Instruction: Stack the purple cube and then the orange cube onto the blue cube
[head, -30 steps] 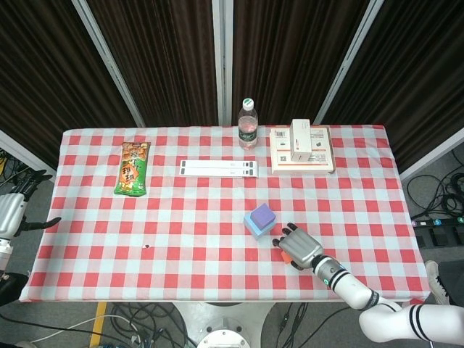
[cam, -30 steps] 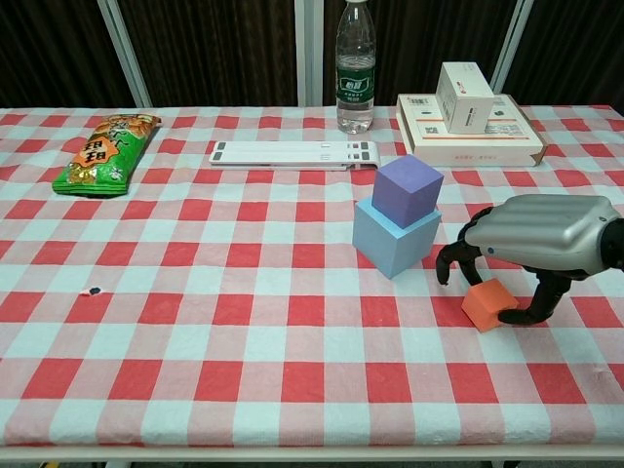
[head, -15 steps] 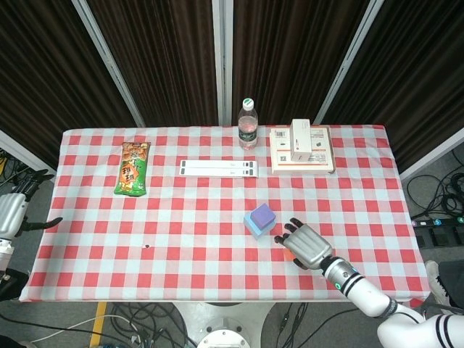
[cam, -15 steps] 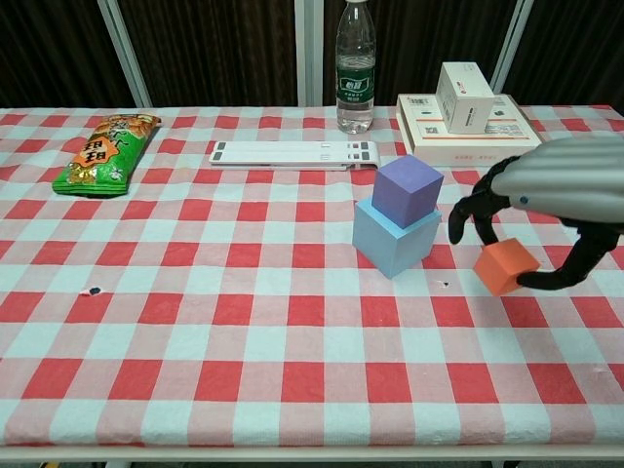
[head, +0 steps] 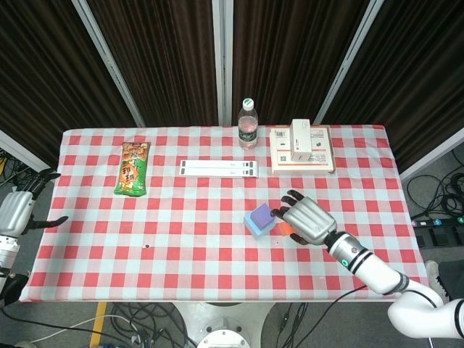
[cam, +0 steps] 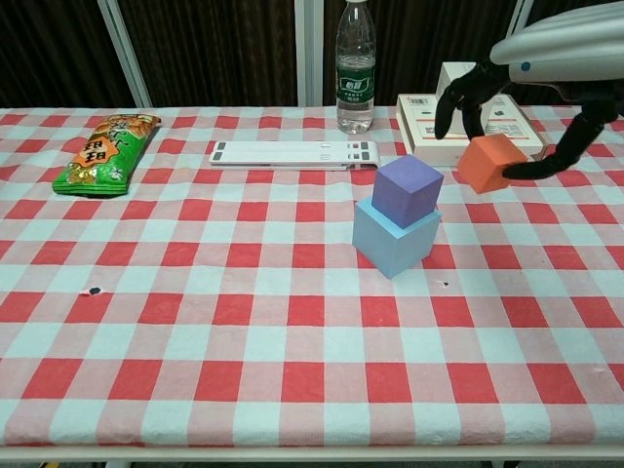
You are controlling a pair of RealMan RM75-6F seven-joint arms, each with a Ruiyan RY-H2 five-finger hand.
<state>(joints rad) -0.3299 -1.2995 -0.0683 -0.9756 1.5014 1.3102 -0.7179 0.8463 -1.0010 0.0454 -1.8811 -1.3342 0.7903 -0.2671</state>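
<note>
1. Chest view shows the right hand [cam: 531, 73] holding the orange cube [cam: 491, 162] in the air, pinched between thumb and fingers, just right of and a little above the purple cube [cam: 408, 191].
2. The purple cube sits on top of the blue cube [cam: 394, 241], turned slightly so that its corners do not line up with the blue cube's.
3. The orange cube is tilted and does not touch the purple cube.
4. In the head view the right hand [head: 308, 220] is just right of the purple cube [head: 261, 215], and only a sliver of the orange cube [head: 286, 230] shows beneath it.
5. The left hand [head: 18, 208] hangs off the table's left edge, well apart from the blue cube, holding nothing with its fingers spread.
6. Behind the blue cube a water bottle [cam: 356, 68] stands upright, with a white bar [cam: 294, 153] lying flat to the bottle's left.
7. A flat carton [cam: 468, 129] with a small white box [cam: 462, 96] on it lies behind and right of the blue cube.
8. A green snack packet [cam: 107, 151] lies far to the blue cube's left on the checked tablecloth [cam: 244, 331].
</note>
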